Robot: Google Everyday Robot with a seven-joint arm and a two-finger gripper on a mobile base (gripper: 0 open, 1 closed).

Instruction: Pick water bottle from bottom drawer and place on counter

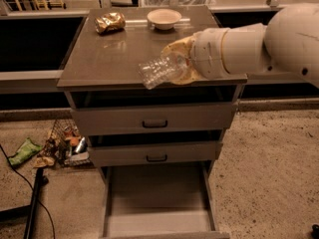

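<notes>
My gripper is shut on the water bottle, a clear ribbed plastic bottle held tilted, its free end pointing left and down. It hangs over the front right part of the counter; I cannot tell if it touches the top. The white arm reaches in from the right. The bottom drawer stands pulled out below, its flat floor bare.
A crumpled gold foil bag and a white bowl sit at the back of the counter. The two upper drawers with black handles are partly open. Litter and a black cable lie on the floor at left.
</notes>
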